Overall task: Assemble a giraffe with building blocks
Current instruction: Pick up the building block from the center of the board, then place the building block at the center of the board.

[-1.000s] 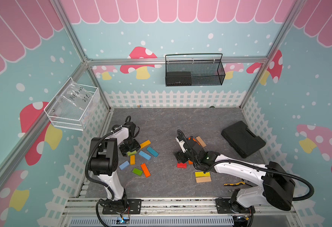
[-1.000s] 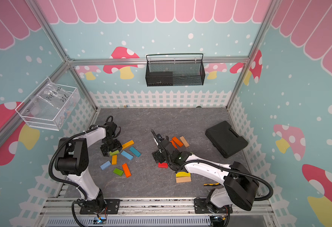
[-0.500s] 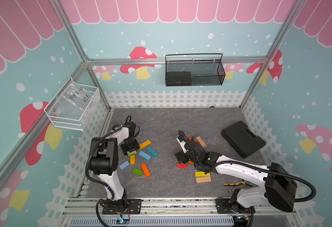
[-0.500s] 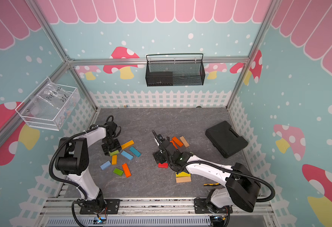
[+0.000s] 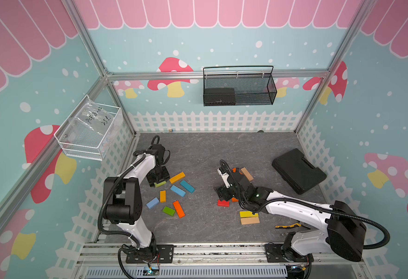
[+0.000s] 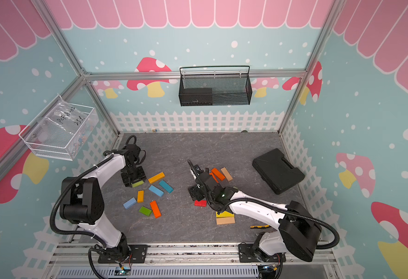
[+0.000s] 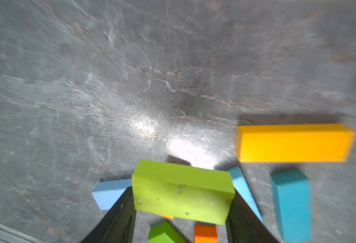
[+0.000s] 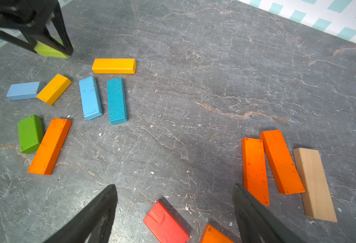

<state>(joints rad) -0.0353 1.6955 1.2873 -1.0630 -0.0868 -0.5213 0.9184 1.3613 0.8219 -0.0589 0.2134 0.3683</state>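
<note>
The left gripper [image 5: 158, 180], at 9 o'clock on the grey table [image 5: 210, 149] and close to the white fence [image 5: 125, 137], pinches a lime block [image 7: 181, 189] by its two ends. Just beside it at 3 o'clock lies a yellow block [image 5: 177, 177]. Two blue blocks [image 5: 177, 190], a green block [image 5: 168, 211] and an orange block [image 5: 178, 209] crowd its 4 to 5 o'clock. The right gripper [image 5: 223, 193], near the table's centre, has its jaws spread wide over a red block [image 8: 165, 223]. A tan block [image 5: 246, 174] lies at its 1 o'clock, and a black case [image 5: 298, 170] lies well apart at 2 o'clock. Pliers [image 5: 287, 226] rest by the front edge at 4 o'clock. Bare table runs toward 12 o'clock and between the two clusters.
</note>
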